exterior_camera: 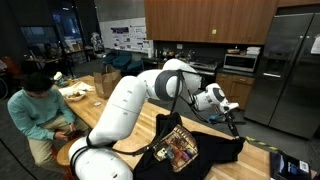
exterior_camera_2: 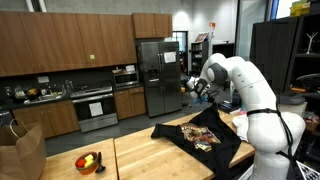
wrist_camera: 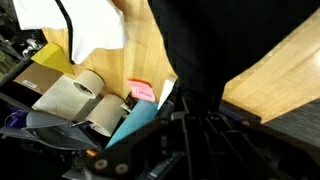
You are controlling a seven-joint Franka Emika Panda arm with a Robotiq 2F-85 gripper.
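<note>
A black T-shirt (exterior_camera: 185,147) with a colourful print lies spread on the wooden table (exterior_camera: 115,90); it shows in both exterior views (exterior_camera_2: 205,133). My gripper (exterior_camera: 233,120) hovers over the shirt's far edge, well above the tabletop (exterior_camera_2: 150,155), with the white arm reaching across. The wrist view has a wide strip of black cloth (wrist_camera: 195,50) running up out of the gripper (wrist_camera: 190,125). The jaws stand closed together on that cloth. The fingertips themselves are dark against the fabric and hard to make out.
A person (exterior_camera: 40,105) sits at the table's far end. A paper bag (exterior_camera_2: 25,150) and a bowl of fruit (exterior_camera_2: 88,161) stand on the table. A steel fridge (exterior_camera_2: 155,75) and cabinets line the wall. Paper rolls (wrist_camera: 75,95) and clutter lie below the table edge.
</note>
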